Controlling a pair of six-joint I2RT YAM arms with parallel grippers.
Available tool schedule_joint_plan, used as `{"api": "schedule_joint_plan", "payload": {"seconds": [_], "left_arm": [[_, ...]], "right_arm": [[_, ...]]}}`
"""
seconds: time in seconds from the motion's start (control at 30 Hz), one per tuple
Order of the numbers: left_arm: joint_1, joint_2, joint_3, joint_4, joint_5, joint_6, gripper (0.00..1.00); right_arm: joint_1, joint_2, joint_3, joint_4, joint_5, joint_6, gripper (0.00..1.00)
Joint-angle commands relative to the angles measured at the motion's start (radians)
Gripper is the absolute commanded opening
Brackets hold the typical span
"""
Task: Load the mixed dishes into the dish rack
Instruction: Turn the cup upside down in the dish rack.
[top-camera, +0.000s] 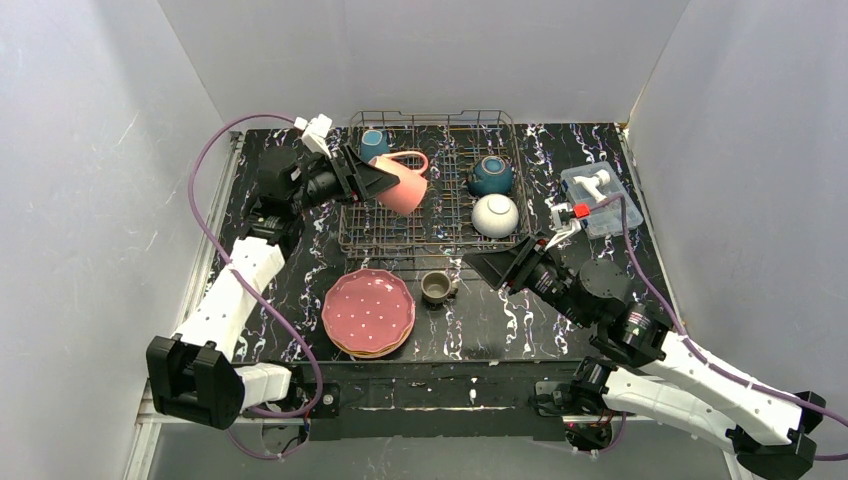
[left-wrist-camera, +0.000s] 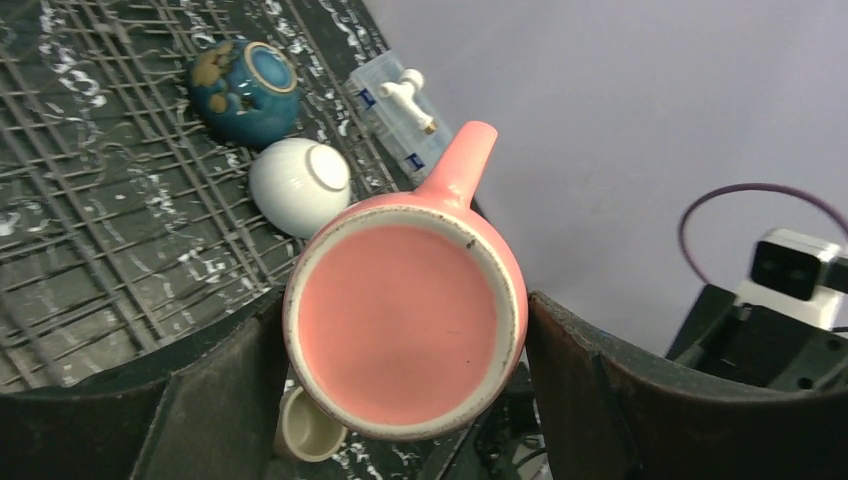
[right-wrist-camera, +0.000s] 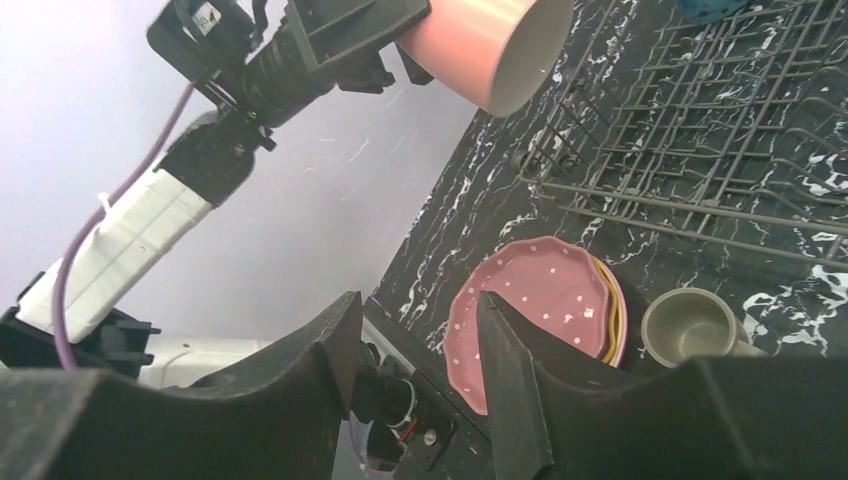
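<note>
Across the far half of the black marbled table (top-camera: 500, 320) sits the wire dish rack (top-camera: 445, 180). Above the rack's left side, the left gripper (top-camera: 378, 180) clamps a pink mug (left-wrist-camera: 400, 320) with its fingers spread wide around the body. The mug is lifted off the wires and tipped on its side, handle toward the rack's far edge.

Just in front of the rack's near edge, the right gripper (top-camera: 490, 266) hovers with fingers apart and nothing between them.

A stack of plates (top-camera: 368, 310), pink dotted one on top, lies in front of the rack's near left corner.

Inside the rack's right half, a white bowl (top-camera: 495, 215) and a teal bowl (top-camera: 491, 175) rest upside down, the teal one farther back.

A blue mug (top-camera: 373, 143) stands in the rack's far left corner, close behind the held mug.

A grey-olive mug (top-camera: 436, 287) stands upright in front of the rack, between plates and right gripper.

A clear box (top-camera: 597, 197) lies right of the rack.
</note>
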Motion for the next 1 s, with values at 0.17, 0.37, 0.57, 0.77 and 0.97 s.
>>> {"api": "schedule_joint_plan", "payload": {"seconds": [0.17,0.37,0.57,0.77,0.97], "left_arm": [[0.006,0.001,0.2,-0.307,-0.148,0.328,0.0],[0.006,0.036,0.227,-0.365,-0.228,0.398,0.0],[0.006,0.105,0.241,-0.377,-0.309,0.446,0.0],[0.005,0.194,0.263,-0.372,-0.35,0.482,0.0],[-0.008,0.273,0.292,-0.369,-0.459,0.518,0.0]], "right_arm": [[-0.001,0.018,0.061,-0.035,0.025,-0.098,0.54],[-0.001,0.038,0.062,-0.033,0.009,-0.126,0.54],[-0.001,0.031,0.065,-0.056,0.006,-0.143,0.55],[-0.001,0.017,0.049,-0.055,0.002,-0.149,0.55],[-0.001,0.034,0.045,-0.05,-0.008,-0.17,0.56]]}}
